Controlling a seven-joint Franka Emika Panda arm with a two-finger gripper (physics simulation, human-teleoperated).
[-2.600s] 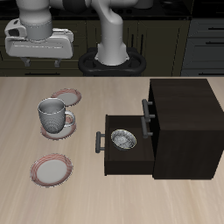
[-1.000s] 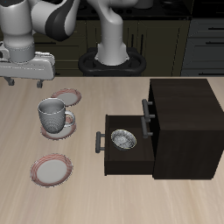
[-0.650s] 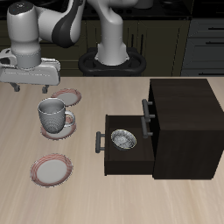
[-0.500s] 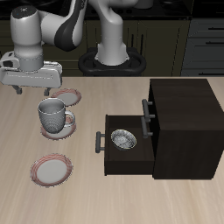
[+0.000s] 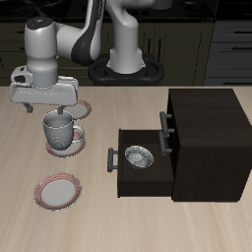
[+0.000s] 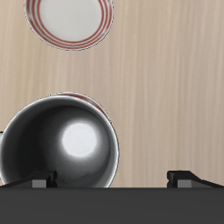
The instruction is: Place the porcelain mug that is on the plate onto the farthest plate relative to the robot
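Note:
The grey porcelain mug point(image 5: 61, 133) stands upright on a red-rimmed plate point(image 5: 78, 144) in the middle of a row of three plates. The plate nearest the table's front edge point(image 5: 57, 190) is bare; the plate farthest back point(image 5: 75, 108) shows behind the mug. My gripper point(image 5: 46, 106) is open and hovers just above the mug's rim, a little toward the back. In the wrist view the mug point(image 6: 66, 144) shows from above beside one fingertip point(image 6: 40, 182), its plate point(image 6: 91, 99) peeks out beneath it, and the bare front plate point(image 6: 70, 19) lies beyond.
A dark cabinet point(image 5: 205, 138) stands beside the plates with its drawer point(image 5: 120, 174) pulled open. A small metal bowl point(image 5: 138, 156) lies in the drawer. Bare wooden tabletop lies around the plates.
My gripper has come down and moved toward the mug, from high near the table's back to just above the mug's rim. The mug and plates have not moved.

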